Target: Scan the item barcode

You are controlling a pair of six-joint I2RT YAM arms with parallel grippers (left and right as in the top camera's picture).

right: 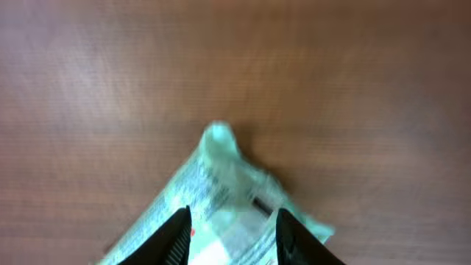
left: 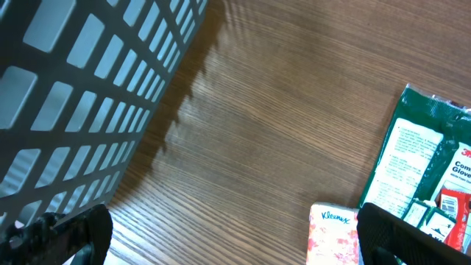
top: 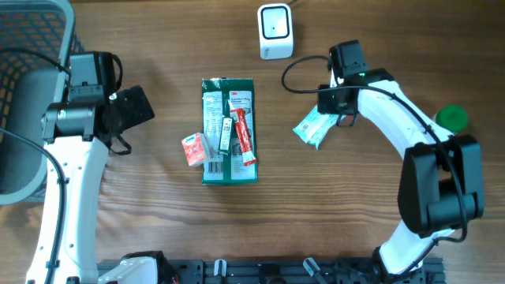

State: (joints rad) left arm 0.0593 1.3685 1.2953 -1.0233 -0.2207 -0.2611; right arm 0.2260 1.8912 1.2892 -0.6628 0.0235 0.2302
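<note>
**Right pincer (right: 232, 221) set astride mint-green packet (top: 314, 128); left pincer (left: 232, 228) spread wide**

The fingers (right: 175, 239) of the right pincer are seen partly apart, one on each side of the packet's near end. The wrist view is blurred, so it cannot be told whether the pads press on the packet. In the overhead view the packet is seen lying on the tabletop (top: 158, 205), right of centre, under the right wrist. Its crumpled corner is pointed away from the wrist camera. Some print and a small dark mark are seen on it, but a barcode cannot be made out.

The white scanner (top: 275, 31) is placed at the far edge of the tabletop, with a cable run off its top. It is well apart from the packet, farther back and to the left.

The left pincer is held over bare wood at the left side, jaws fully apart. The dark mesh basket (left: 73, 96) is seen just beside it.

At centre a green glove pack (top: 229, 102) is laid flat. A red tube (top: 245, 136) and a narrow black-and-white item (top: 225, 136) are laid on top of it. A small Kleenex pack (top: 194, 148) is set touching its left edge.

A green round lid (top: 453, 118) is seen near the right edge, beside the right arm.
</note>
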